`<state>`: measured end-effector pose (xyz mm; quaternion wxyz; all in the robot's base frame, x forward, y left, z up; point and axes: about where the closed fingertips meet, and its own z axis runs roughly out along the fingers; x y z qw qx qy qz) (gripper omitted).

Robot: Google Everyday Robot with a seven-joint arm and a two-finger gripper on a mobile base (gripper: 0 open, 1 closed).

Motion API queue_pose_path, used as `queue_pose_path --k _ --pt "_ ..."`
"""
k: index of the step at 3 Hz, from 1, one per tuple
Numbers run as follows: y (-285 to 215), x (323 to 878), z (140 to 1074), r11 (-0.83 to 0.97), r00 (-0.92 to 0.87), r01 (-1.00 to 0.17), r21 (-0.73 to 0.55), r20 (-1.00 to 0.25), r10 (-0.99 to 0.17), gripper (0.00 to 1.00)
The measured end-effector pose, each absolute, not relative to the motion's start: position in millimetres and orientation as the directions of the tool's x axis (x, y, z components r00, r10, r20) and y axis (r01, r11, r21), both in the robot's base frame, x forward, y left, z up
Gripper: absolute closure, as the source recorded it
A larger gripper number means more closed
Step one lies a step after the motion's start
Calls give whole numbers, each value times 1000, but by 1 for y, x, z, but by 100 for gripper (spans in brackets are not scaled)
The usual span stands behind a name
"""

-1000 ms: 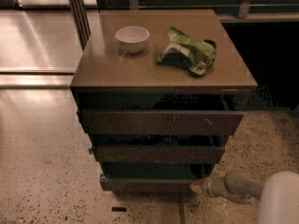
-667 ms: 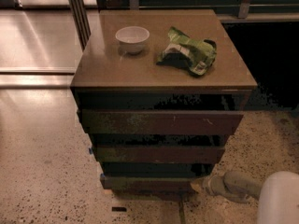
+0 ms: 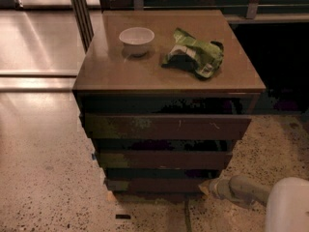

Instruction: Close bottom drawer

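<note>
The desk (image 3: 120, 76) is filling the centre, with the bottom drawer (image 3: 154, 184) sitting at 6 o'clock, its front seeming to have been edging inward over the last second (closing looks nearly done). The gripper (image 3: 208, 187), at 5 o'clock, is touching the drawer's right corner; I cannot tell whether its grip is clenched.

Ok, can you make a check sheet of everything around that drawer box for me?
Surface: brown wooden cabinet top, flat.
Job's things: narrow dark brown bottom drawer, looks partly open.
Clutter: small white round bowl; crumpled green bag, both on top.
Grippers: grey gripper, low, at the bottom drawer's right end.
Cables: nothing seen.
Surroundings: speckled stone floor; shiny metal pole behind.
</note>
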<state>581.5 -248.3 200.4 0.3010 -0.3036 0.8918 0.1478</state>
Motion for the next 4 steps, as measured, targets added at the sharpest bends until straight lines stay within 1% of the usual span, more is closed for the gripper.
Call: queue_pose_path --k 1,2,3,4 --pt "-253 595 201 781 -620 -624 37 -632 -466 100" --pt "-253 595 201 781 -619 -624 35 -632 -466 100" --pt "-259 606 201 787 -610 -617 1 -633 -477 100" --pt "-259 605 201 786 -611 -618 3 -631 -478 100"
